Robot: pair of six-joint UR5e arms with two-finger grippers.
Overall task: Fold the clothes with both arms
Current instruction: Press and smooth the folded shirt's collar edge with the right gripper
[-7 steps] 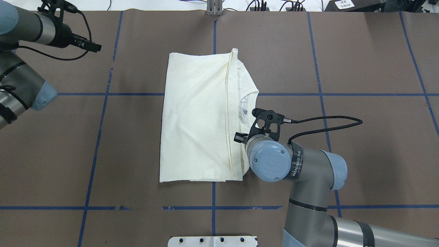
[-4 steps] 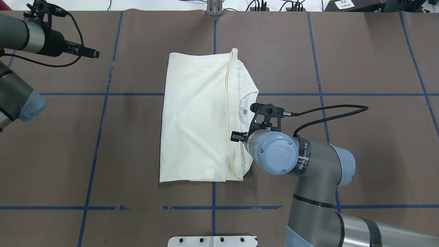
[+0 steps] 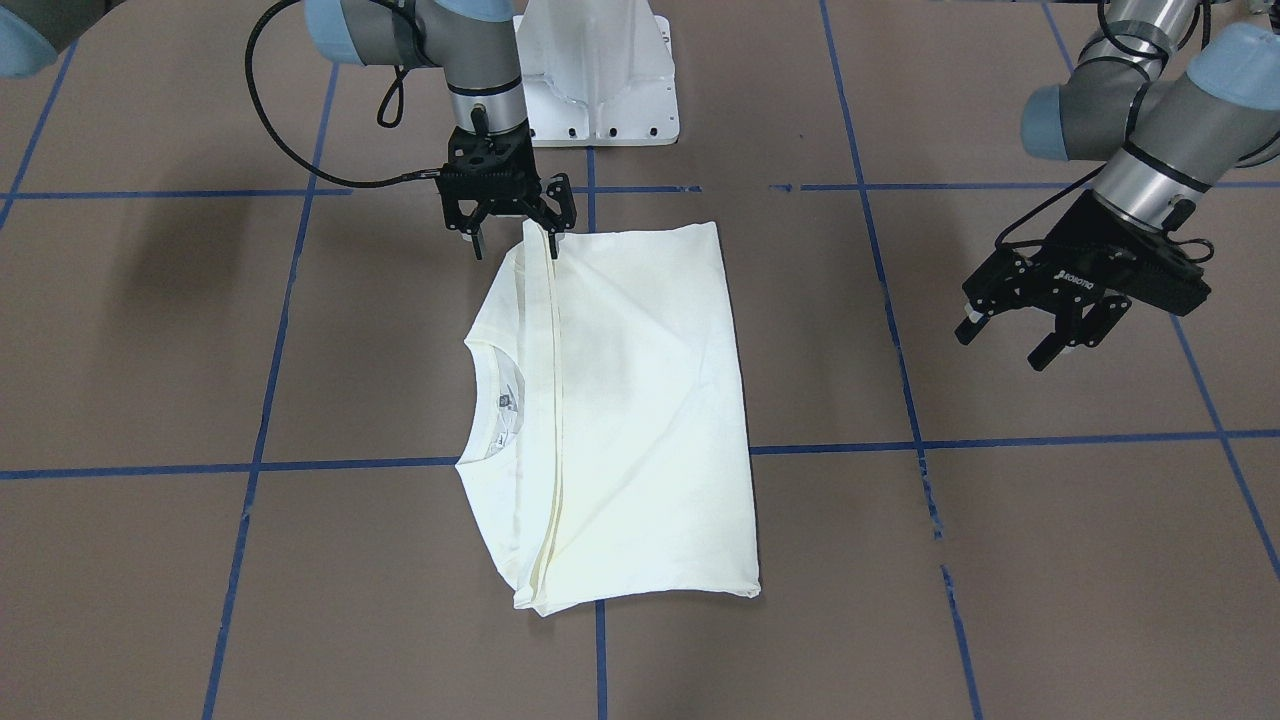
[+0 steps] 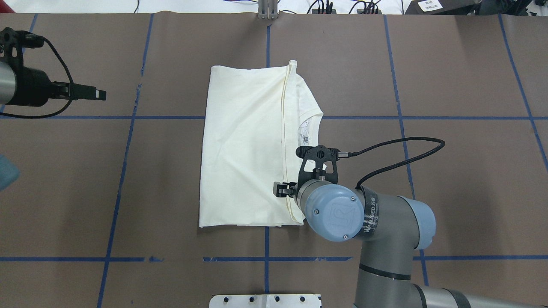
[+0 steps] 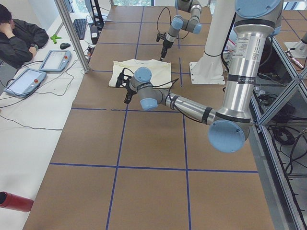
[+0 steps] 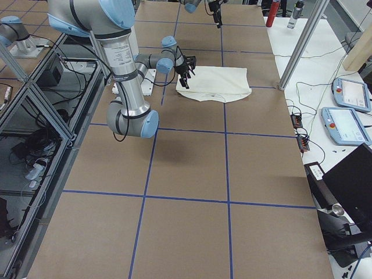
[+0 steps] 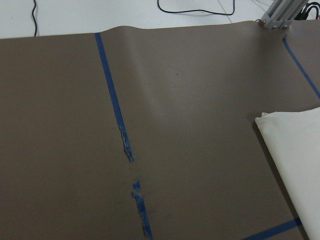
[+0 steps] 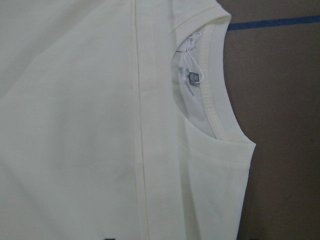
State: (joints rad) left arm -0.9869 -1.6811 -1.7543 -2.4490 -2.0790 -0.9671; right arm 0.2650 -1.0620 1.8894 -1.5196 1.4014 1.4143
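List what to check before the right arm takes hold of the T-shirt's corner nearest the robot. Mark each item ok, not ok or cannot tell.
1. Right hand open: ok, jaws spread wide.
2. Right hand at the T-shirt's near corner: ok, it straddles the end of the hem band.
3. Fingertips touching the cloth: cannot tell.
4. T-shirt folded and flat on the table: ok, only soft creases.
5. Left hand clear of the T-shirt: ok, open over the table, well to the side.
6. Right wrist cable off the cloth: ok, it loops over the table.
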